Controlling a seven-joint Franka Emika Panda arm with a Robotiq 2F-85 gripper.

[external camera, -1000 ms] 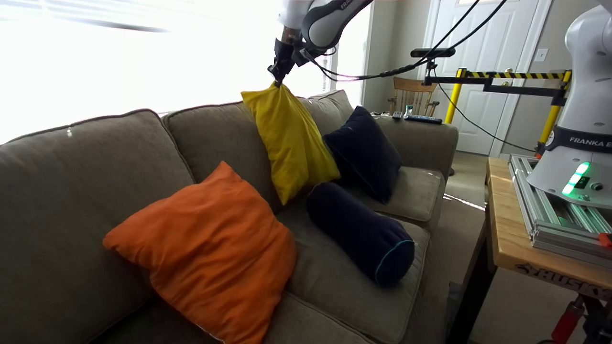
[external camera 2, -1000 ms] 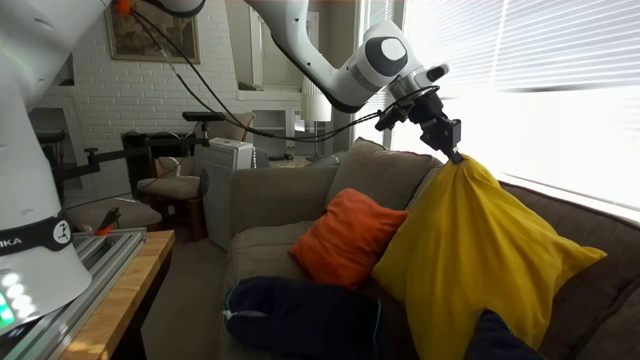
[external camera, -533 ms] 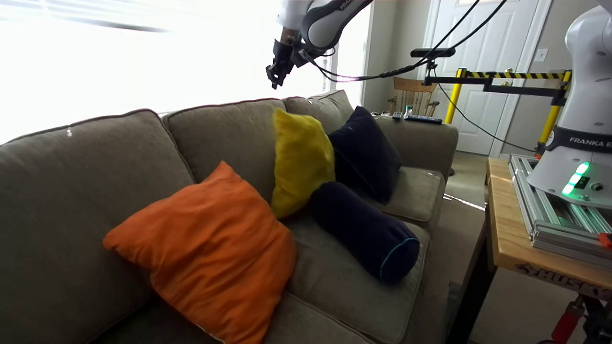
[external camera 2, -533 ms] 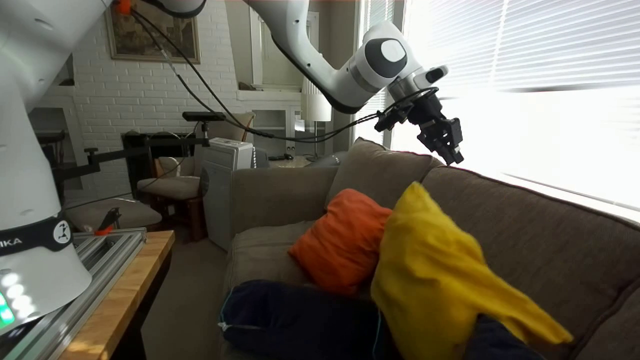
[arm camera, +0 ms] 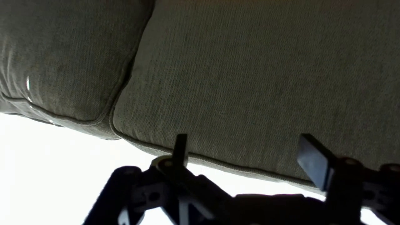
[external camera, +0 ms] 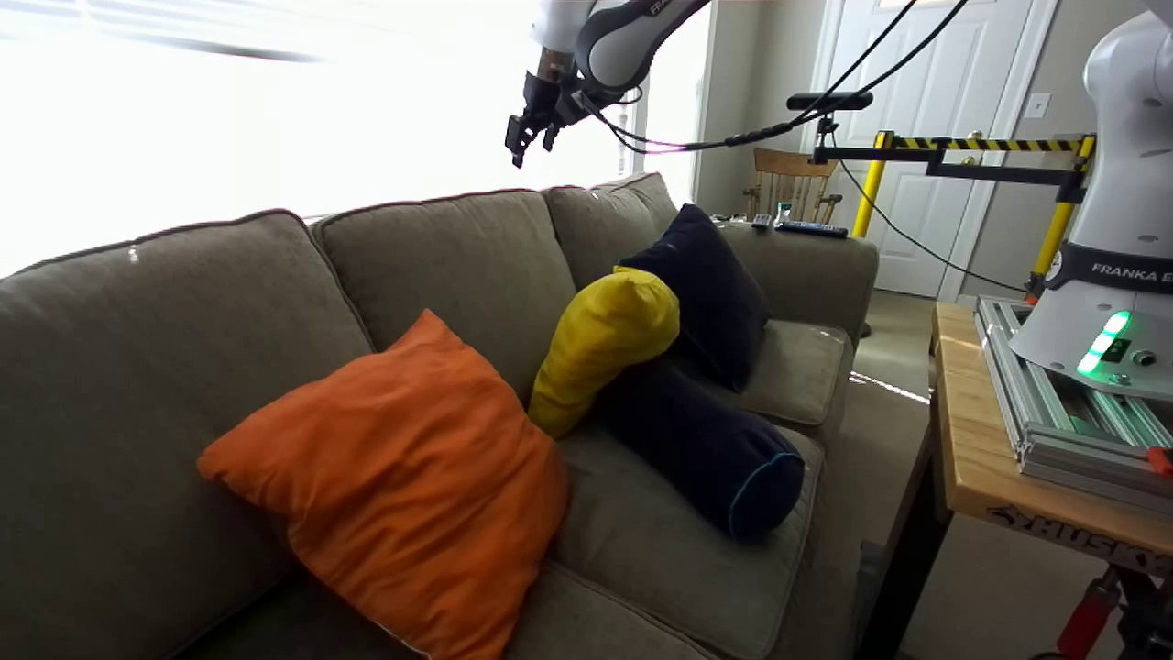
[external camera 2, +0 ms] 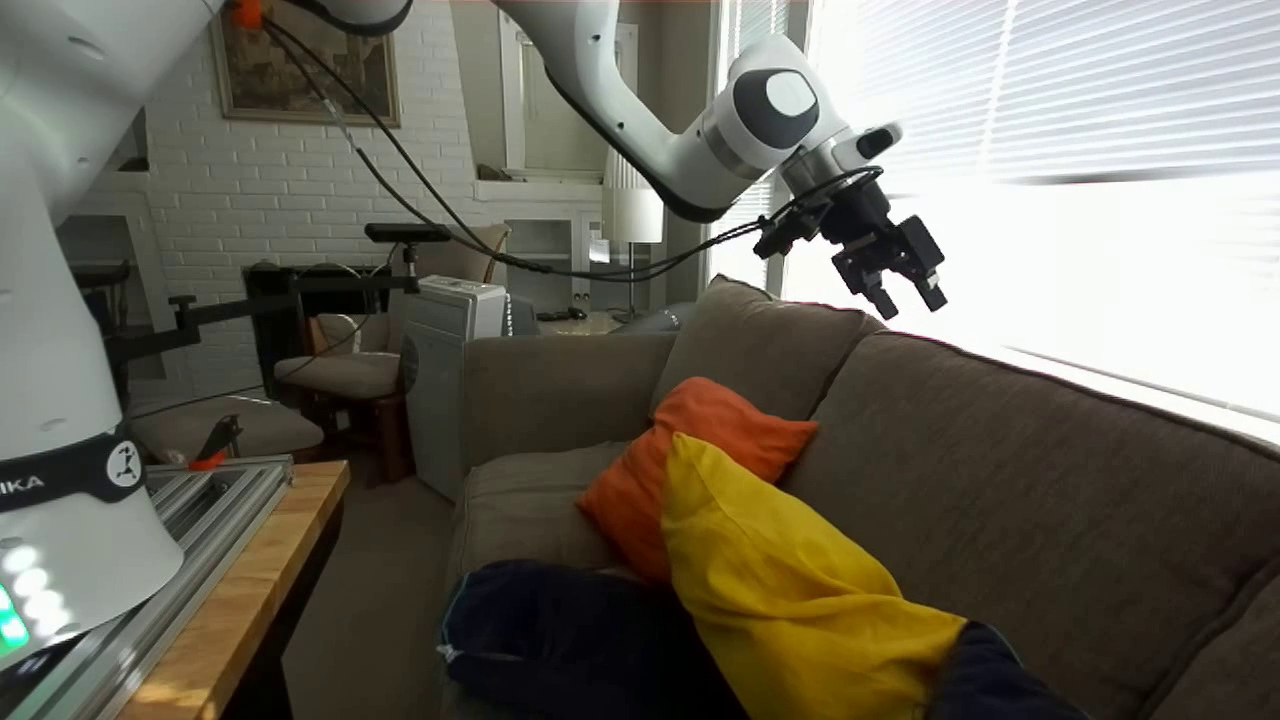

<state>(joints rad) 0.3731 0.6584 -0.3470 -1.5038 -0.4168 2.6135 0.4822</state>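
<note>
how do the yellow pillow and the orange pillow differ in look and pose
The yellow pillow looks curled over in an exterior view, while the orange pillow lies opened out. The yellow pillow overlaps one end of the navy bolster; the orange pillow lies apart from it. Both are plain-colored, sit on the sofa and are clear of the open gripper.

My arm [external camera 2: 612, 95] reaches out from its base [external camera: 1063, 335], approx. diagonal on the way down; its uppermost part is cut off up top in both ext. views. Status light [external camera: 1105, 342] on base = green. I've got the wrist [external camera 2: 790, 97] tilted, jaws angled down & wide apart. Wrist view: both fingertips [arm camera: 312, 161] visible, well sep'd, w/ a clear gap btwn, one inner face paler.
</note>
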